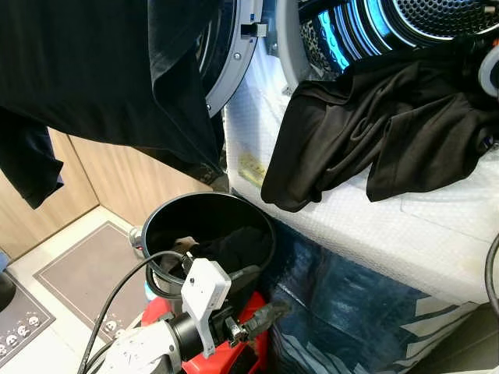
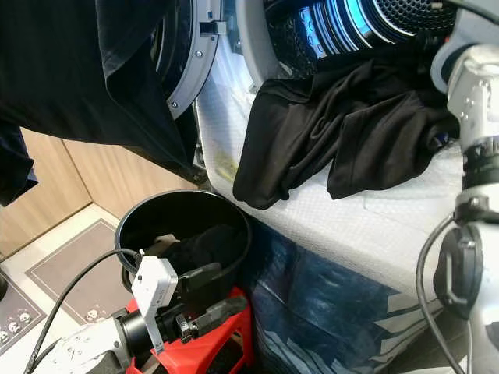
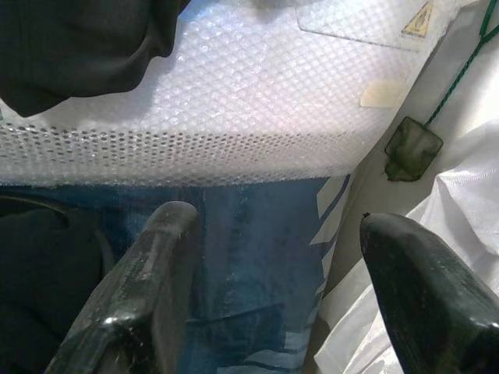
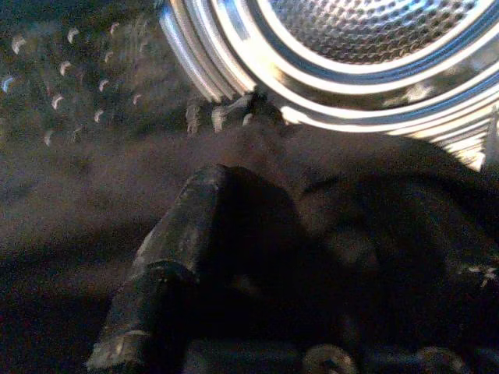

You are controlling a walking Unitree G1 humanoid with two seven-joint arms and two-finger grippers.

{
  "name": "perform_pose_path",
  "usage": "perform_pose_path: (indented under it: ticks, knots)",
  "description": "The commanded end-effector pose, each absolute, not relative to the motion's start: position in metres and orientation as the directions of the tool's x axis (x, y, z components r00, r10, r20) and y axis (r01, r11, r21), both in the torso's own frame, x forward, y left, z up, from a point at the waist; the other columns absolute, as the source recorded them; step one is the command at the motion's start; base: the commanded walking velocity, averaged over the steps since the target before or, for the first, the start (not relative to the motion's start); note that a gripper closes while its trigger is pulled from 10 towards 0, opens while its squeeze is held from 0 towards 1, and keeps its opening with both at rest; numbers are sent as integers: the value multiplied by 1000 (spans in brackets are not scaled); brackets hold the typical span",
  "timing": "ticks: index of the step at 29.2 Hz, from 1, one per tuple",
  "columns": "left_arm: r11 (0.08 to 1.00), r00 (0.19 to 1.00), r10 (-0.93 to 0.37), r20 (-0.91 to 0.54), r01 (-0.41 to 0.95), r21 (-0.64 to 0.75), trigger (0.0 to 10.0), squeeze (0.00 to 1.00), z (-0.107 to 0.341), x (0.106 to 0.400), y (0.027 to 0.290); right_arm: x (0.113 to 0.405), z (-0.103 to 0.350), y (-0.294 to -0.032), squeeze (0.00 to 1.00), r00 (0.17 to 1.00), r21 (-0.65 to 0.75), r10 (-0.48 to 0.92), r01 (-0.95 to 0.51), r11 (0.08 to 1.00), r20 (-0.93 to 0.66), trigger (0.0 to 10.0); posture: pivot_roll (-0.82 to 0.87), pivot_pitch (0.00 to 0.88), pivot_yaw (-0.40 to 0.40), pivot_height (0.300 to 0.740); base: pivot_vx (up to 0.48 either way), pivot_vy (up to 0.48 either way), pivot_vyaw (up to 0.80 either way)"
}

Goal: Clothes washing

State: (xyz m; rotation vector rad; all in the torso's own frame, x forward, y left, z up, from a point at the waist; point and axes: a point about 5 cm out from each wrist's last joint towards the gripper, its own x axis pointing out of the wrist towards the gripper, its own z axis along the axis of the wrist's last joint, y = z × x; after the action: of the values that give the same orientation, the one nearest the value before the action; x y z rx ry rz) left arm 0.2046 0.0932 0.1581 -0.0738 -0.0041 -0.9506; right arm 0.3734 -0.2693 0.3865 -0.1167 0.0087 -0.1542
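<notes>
From the left eye view, a black garment (image 1: 374,128) of smooth, softly creased cloth hangs out of the washing machine's open mouth and down over its bubble-wrapped front (image 1: 351,226), whose surface is white and finely dimpled. Behind it the perforated steel drum (image 1: 437,15) shines under blue light. Another dark garment (image 1: 101,70) drapes from the top across the round grey door (image 1: 234,62). The left pincer (image 1: 253,300) sits low, its two black fingers parted, holding nothing, just beside the rim of a round black bucket (image 1: 156,222) with dark laundry (image 1: 234,245) inside; the hanging garment is up and beyond it, well apart.

The right eye view adds the silver right arm (image 2: 475,117) reaching up by the garment's far edge, and a red stool (image 2: 234,327) under the bucket.

The left wrist view shows, past the parted glossy fingers (image 3: 140,296), the bubble wrap's honeycomb texture close up, blue plastic film (image 3: 249,265) below it, a yellow warning sticker (image 3: 421,19), and a small green mesh net (image 3: 412,146) on a cord.

The right wrist view is dim: one black finger (image 4: 179,265) of the right pincer (image 4: 312,273) lies against crumpled dark cloth at the drum's ribbed steel rim (image 4: 327,86). Whether that pincer grips the cloth, I cannot tell.
</notes>
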Motion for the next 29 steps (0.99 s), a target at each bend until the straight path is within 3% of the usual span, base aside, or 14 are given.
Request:
perform_pose_path:
  ticks: [1, 10, 13, 19, 23, 29]
  knots:
    - [567, 569, -822, 26, 821, -63, 10000, 0, 157, 205, 92, 363, 389, -264, 0, 995, -139, -97, 94, 986, -14, 10000, -3, 49, -58, 740, 0, 0, 0]
    - [558, 560, -828, 27, 828, -62, 10000, 0, 157, 207, 92, 328, 394, -250, 0, 993, -156, 114, -108, 982, 34, 10000, -21, 57, -45, 740, 0, 0, 0]
    - [553, 555, -831, 26, 831, -63, 10000, 0, 157, 207, 92, 312, 405, -238, 0, 954, -147, 256, -234, 961, 158, 10000, -28, 60, -38, 740, 0, 0, 0]
    - [548, 550, -835, 27, 834, -62, 10000, 0, 158, 208, 92, 291, 399, -221, 0, 867, -216, 431, -384, 898, 249, 10000, -28, 64, -30, 740, 0, 0, 0]
    - [548, 550, -835, 25, 834, -60, 10000, 0, 159, 208, 93, 276, 366, -208, 0, 795, -298, 581, -520, 801, 175, 10000, -26, 66, -21, 740, 0, 0, 0]
    - [547, 549, -836, 20, 835, -54, 10000, 0, 159, 208, 95, 269, 318, -198, 0, 738, -296, 672, -631, 717, 55, 10000, -21, 66, -13, 740, 0, 0, 0]
